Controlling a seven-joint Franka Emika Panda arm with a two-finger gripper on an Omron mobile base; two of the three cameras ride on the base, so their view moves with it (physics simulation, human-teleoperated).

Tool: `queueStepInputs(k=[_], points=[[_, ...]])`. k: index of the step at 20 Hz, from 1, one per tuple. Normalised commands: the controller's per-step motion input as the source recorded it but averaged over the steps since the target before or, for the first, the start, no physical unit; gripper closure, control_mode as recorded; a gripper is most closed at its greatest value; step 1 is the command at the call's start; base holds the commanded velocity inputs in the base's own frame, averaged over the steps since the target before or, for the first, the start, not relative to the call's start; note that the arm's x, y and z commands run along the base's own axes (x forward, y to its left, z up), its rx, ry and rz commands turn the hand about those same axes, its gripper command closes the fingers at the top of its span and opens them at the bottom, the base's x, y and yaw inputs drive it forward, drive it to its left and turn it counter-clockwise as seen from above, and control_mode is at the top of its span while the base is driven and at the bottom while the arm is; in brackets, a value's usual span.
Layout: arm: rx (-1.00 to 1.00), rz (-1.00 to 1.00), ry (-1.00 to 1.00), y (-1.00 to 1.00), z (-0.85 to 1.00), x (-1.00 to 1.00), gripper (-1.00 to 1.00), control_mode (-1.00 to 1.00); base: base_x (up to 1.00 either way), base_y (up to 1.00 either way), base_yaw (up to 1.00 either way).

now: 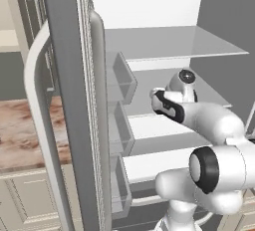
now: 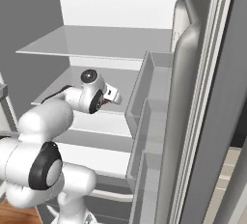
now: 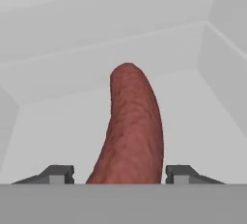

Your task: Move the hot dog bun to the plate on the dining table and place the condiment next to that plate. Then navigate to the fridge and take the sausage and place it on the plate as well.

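Hand view | sausage [image 3: 131, 131] lengthwise, tip pointing away | end effector [image 3: 114, 175] astride it — grip unclear

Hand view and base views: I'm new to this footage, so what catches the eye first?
The dark red sausage stands out, lying on the white fridge shelf between the gripper's two dark tips, a visible gap either side. From the base views, the white arm reaches into the open fridge over its glass shelves.

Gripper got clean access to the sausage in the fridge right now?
Likely yes. In the hand view the sausage lies between the two fingertips on a bare white fridge shelf, nothing between them; contact itself can't be confirmed.
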Motion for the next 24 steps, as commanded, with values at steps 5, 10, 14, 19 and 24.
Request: queueStepInputs(k=[5, 10, 14, 19, 24], points=[[0.0, 0.03, -0.16, 0.0, 0.71, -1.0, 1.0, -1.0, 0.0, 0.0, 0.0], [0.0, 0.02, -0.01, -0.05, 1.0, -1.0, 1.0, -1.0, 0.0, 0.0, 0.0], [0.0, 0.05, 0.05, -0.03, 0.89, -1.0, 1.0, -1.0, 0.0, 0.0, 0.0], [0.0, 0.02, 0.19, 0.0, 0.56, -1.0, 1.0, -1.0, 0.0, 0.0, 0.0], [0.0, 0.0, 0.34, 0.04, 0.09, -0.78, 1.0, -1.0, 0.0, 0.0, 0.0]])
